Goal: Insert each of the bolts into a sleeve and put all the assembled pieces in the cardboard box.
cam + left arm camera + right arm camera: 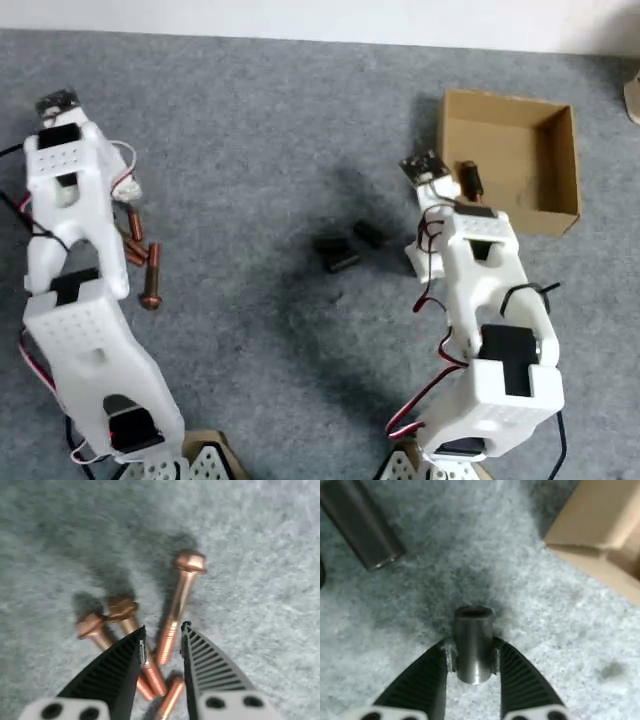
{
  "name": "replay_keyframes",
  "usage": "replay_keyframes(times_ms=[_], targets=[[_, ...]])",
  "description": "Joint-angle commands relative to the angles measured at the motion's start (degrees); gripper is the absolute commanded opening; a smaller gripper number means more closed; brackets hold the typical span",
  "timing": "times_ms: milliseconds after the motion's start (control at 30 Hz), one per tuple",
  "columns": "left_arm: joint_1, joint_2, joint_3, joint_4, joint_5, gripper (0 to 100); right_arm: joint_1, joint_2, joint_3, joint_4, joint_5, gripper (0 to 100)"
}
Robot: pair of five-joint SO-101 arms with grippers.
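Several copper bolts lie in a loose bunch on the grey carpet, also seen beside the left arm. My left gripper is open, its fingertips on either side of the threaded end of one bolt. My right gripper is shut on a black sleeve, which it holds low over the carpet near the cardboard box. Loose black sleeves lie mid-table, and one of them is close to the right gripper. A dark piece rests inside the cardboard box.
The box stands at the far right, just beyond the right arm. Open carpet stretches between the two arms and across the far side. A pale object pokes in at the right edge.
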Motion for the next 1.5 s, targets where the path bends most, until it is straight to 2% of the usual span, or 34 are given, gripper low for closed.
replay_keyframes(times_ms=[0,667,1300,1367,1467], targets=[[2.95,0.40,-4.00,0.26,-0.44,13,-0.40,0.48,-0.22,-1.01,-0.79,0.8],[3.03,16.75,-19.21,0.62,-0.79,13,-0.40,0.48,-0.22,-1.01,-0.79,0.8],[1.54,17.89,-19.91,0.62,-0.79,13,-0.48,0.48,-0.22,-0.84,-0.79,0.8],[1.54,18.15,-19.91,0.62,-0.79,11,-0.48,0.48,-0.22,-0.84,-0.79,0.8],[1.63,18.24,-19.91,0.53,-0.79,4,-0.48,0.48,-0.22,-0.84,-0.79,0.8]])
